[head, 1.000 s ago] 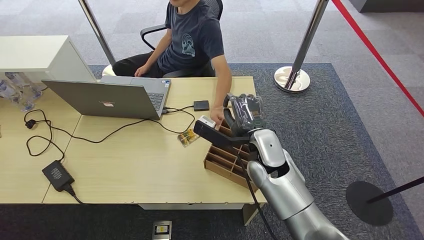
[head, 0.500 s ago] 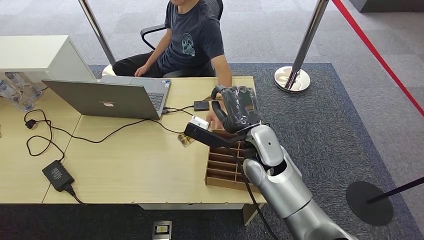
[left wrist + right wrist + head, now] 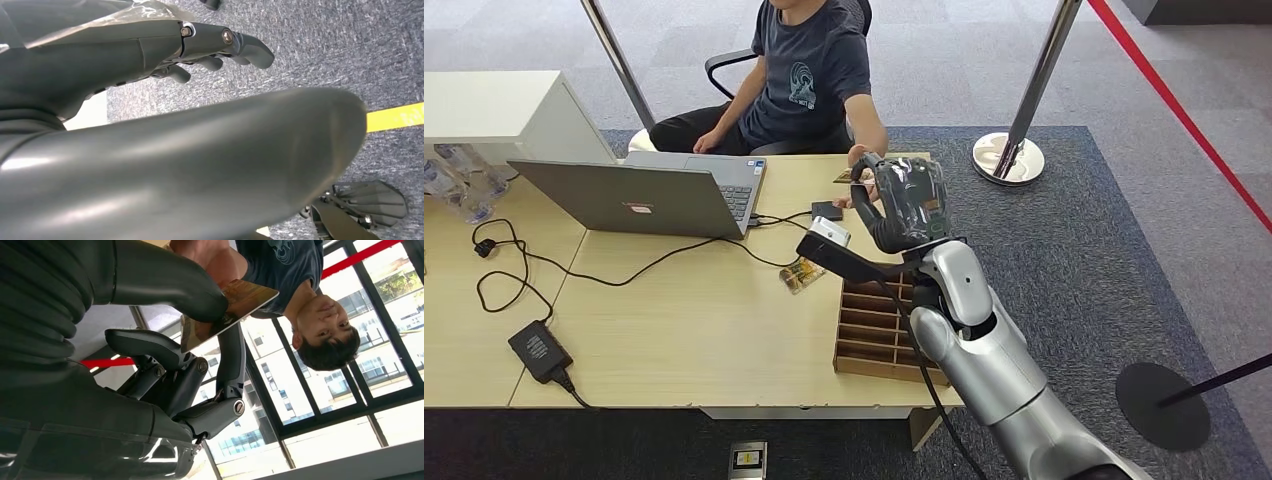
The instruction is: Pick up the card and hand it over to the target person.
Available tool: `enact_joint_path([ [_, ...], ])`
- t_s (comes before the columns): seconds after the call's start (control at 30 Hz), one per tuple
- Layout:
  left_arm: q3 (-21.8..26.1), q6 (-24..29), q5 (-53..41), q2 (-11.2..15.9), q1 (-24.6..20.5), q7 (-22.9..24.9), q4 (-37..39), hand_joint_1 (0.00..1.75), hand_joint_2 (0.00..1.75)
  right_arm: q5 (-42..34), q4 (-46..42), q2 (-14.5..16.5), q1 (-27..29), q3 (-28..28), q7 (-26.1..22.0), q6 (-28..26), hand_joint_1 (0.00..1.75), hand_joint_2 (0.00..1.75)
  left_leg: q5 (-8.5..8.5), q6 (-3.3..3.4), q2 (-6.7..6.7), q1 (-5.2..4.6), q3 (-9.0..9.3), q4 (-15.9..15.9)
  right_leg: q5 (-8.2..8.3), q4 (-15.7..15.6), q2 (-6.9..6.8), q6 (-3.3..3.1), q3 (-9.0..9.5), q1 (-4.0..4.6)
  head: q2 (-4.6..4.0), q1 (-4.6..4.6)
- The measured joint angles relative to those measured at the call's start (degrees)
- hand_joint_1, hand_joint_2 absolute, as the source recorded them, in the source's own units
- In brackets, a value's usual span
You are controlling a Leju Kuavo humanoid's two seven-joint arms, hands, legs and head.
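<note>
My right hand (image 3: pixel 906 203) is raised over the far right part of the desk (image 3: pixel 694 330), in front of the seated person (image 3: pixel 814 75). It pinches a brown patterned card (image 3: pixel 231 304) between thumb and a finger. In the head view the card (image 3: pixel 842 177) sticks out toward the person, whose hand (image 3: pixel 861 155) is right at its edge. I cannot tell whether the person's fingers grip the card. My left hand (image 3: pixel 220 47) hangs over grey carpet, fingers apart, holding nothing.
A wooden slotted card box (image 3: pixel 876 325) stands on the desk under my right arm, with another card (image 3: pixel 800 274) lying beside it. A laptop (image 3: pixel 649 195), a small black box (image 3: pixel 827 211), cables and a power brick (image 3: pixel 539 350) lie to the left. A stanchion base (image 3: pixel 1008 158) stands beyond the desk.
My right hand has lifted from above the card box and moved farther toward the person with the card. The person's hand has risen off the desk to meet it.
</note>
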Motion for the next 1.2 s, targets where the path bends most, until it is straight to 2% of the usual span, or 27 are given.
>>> enact_joint_path([
  [0.33,-0.23,-0.14,-0.27,0.09,-0.11,-0.22,0.06,0.00,0.00,0.92,4.26,1.67,-0.43,-2.03,0.14,-1.61,1.75,1.75,0.00,-0.02,0.00,0.00,0.01,0.00,-0.01,0.01,-0.01,0.02,-0.01,-0.01,0.00,0.00],
  [1.2,-1.21,-0.74,-1.36,0.81,-0.65,0.28,-0.01,0.00,0.00,3.19,7.77,1.19,1.97,-5.48,1.71,-1.11,1.74,1.75,0.00,0.00,-0.09,0.02,0.04,-0.03,-0.02,-0.05,-0.09,0.00,0.06,0.02,0.00,0.00],
])
